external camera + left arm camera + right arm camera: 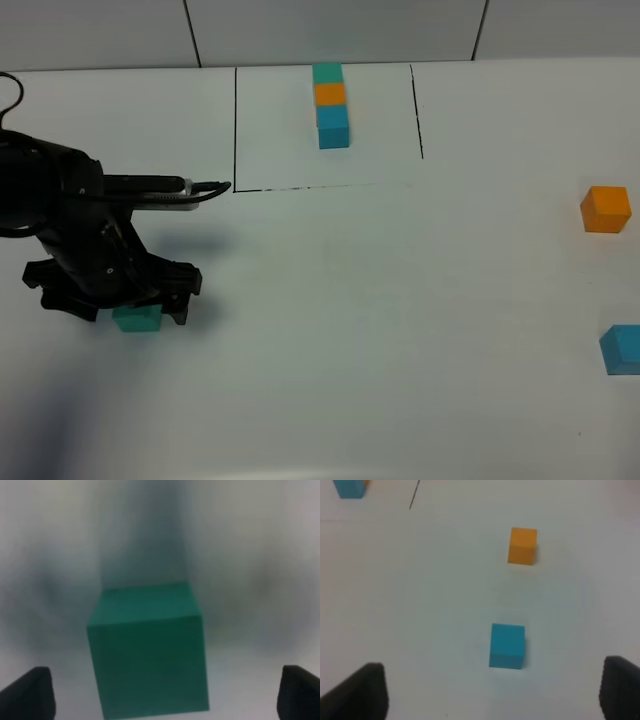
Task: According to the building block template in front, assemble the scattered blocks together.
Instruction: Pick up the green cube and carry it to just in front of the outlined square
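The white matte worktop fills the high view, and a pale panelled wall rises behind its far edge. The black left arm comes in over the worktop's left side and bends down toward the near-left area.

At the middle of the far edge lies the building block template. It is a thin black-line rectangle, its near line faint and broken, framing a joined column of three small cubes. Teal-green is farthest, orange is in the middle and blue is nearest.

Three loose matte cubes stand well apart from one another. The teal-green cube stands flat on the left part of the worktop, toward the near edge, under the left arm's wrist. The orange cube stands close to the right edge, about halfway between far and near. The blue cube is also by the right edge but closer to the near edge, and the high view's border cuts it off.

The left fingers are spread wide and hold nothing. The teal-green cube sits in the gap between them with bare worktop showing on each side, so neither finger touches it. It is closer to one finger than the other, and this view is blurred.

The right fingers are also spread and empty, above the worktop. The blue cube lies ahead of them, roughly in line with their gap and well apart from both tips. The orange cube stands beyond it.
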